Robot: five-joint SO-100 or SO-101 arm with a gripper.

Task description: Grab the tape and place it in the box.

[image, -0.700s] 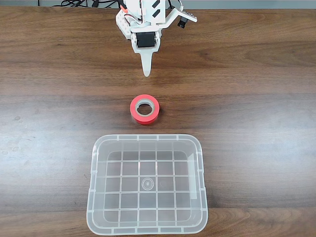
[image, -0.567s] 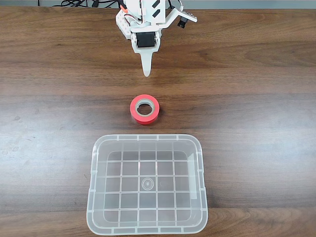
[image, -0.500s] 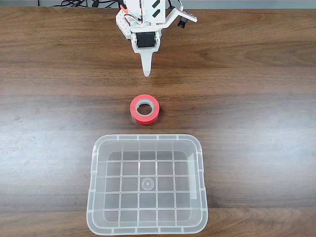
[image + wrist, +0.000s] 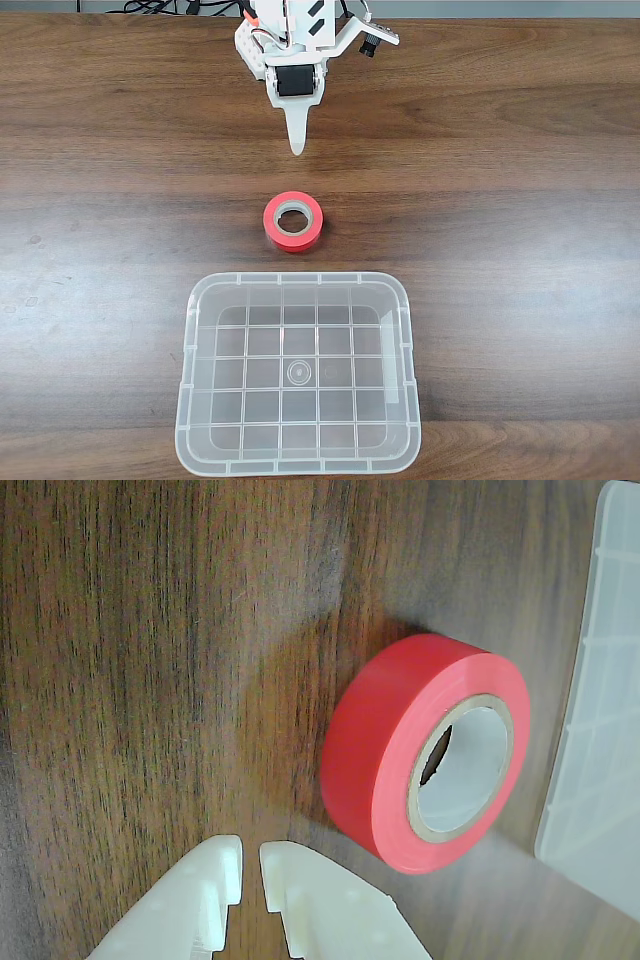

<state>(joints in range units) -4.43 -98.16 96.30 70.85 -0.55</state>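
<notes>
My claw (image 4: 296, 148) hangs above the wooden surface (image 4: 520, 200) at the far edge in the fixed view, fingers nearly pressed together with a narrow slit between the tips and nothing held. The red-orange tape roll (image 4: 294, 221) lies flat on the surface, apart from the claw, between it and the clear plastic box (image 4: 190, 400). In the wrist view, the tape roll (image 4: 400, 760) sits just beside the box rim (image 4: 600, 780).

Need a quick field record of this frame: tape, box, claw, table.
tape: red-orange roll lying flat on the table, outside the box, between claw and box in the fixed view
box: clear plastic bin, nothing inside, grid bottom visible
claw: fingertips nearly together, holding nothing, short of the tape
table: dark wood
task status: tape not yet grasped
</notes>
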